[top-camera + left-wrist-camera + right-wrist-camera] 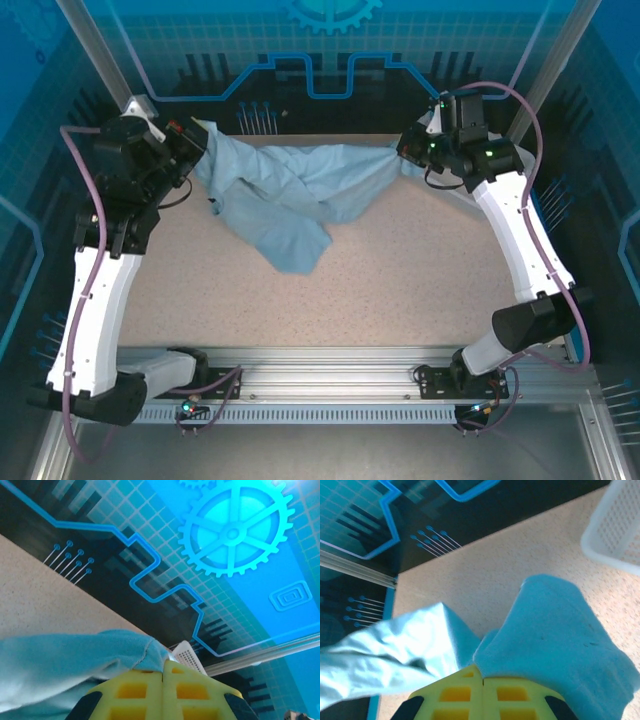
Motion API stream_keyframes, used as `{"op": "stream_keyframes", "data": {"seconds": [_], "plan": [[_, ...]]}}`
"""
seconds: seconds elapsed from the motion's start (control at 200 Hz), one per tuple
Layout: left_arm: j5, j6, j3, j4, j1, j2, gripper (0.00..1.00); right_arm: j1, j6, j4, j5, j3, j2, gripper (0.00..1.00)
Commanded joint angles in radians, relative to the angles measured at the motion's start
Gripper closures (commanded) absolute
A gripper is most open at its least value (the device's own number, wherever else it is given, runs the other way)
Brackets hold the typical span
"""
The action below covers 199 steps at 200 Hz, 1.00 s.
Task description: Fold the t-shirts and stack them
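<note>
At the far edge of the counter (400, 280) you hold the t-shirt (290, 195) strung between left gripper (163, 674) and right gripper (482, 679), both jaws clenched on it, middle sagging.

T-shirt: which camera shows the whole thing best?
The top camera: the whole t-shirt shows there, stretched out and sagging onto the table. The left wrist camera catches a hemmed edge pinched in the left tool; the right wrist camera catches two bunched folds in the right tool.
</note>
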Motion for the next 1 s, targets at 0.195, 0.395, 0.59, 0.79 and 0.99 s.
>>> {"op": "stream_keyframes", "data": {"seconds": [0.195, 0.395, 0.59, 0.79, 0.99], "plan": [[-0.068, -0.013, -0.3, -0.16, 0.009, -0.287, 1.0, -0.017, 0.008, -0.052, 0.116, -0.208, -0.149, 1.0], [-0.128, 0.035, -0.321, -0.16, 0.01, -0.317, 1.0, -0.015, -0.02, -0.004, 0.185, -0.21, -0.231, 1.0], [-0.139, 0.041, -0.366, -0.086, 0.012, -0.218, 1.0, -0.024, -0.021, 0.074, 0.153, -0.129, -0.037, 1.0], [-0.087, 0.015, -0.431, -0.015, 0.036, -0.072, 1.0, -0.037, -0.038, -0.079, -0.029, 0.206, 0.431, 0.74], [0.01, 0.005, -0.448, -0.006, 0.048, -0.024, 1.0, -0.011, -0.013, -0.121, 0.068, 0.057, 0.347, 0.37]]}}
